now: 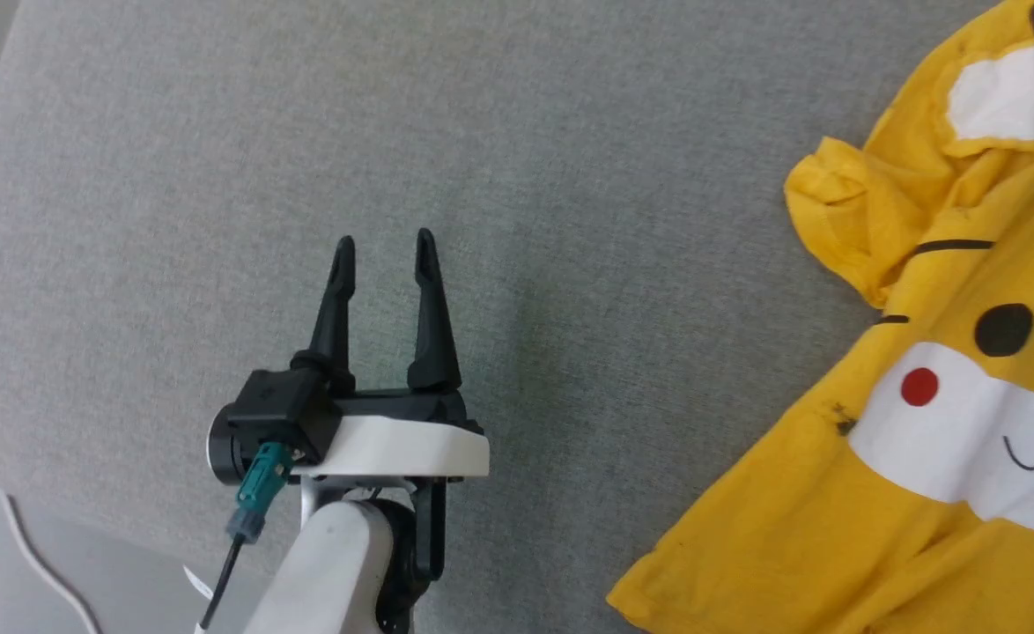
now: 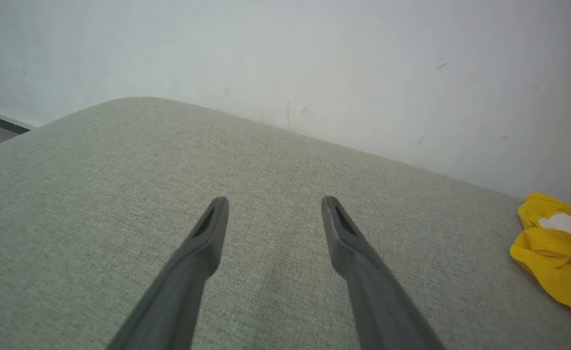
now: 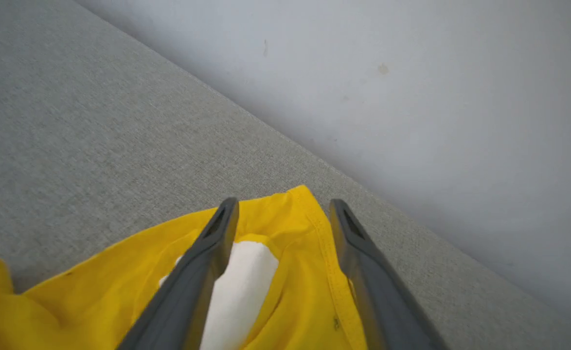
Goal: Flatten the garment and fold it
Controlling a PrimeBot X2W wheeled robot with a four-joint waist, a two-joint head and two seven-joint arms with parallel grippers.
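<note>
Left hand wide open over grey worktop, apart from shirt; right hand wide open over shirt's white ear patch.

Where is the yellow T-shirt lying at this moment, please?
In the head view the garment lies at the right side of the grey upholstered surface, well apart from the left gripper; the right gripper hangs open over its white patch.
</note>
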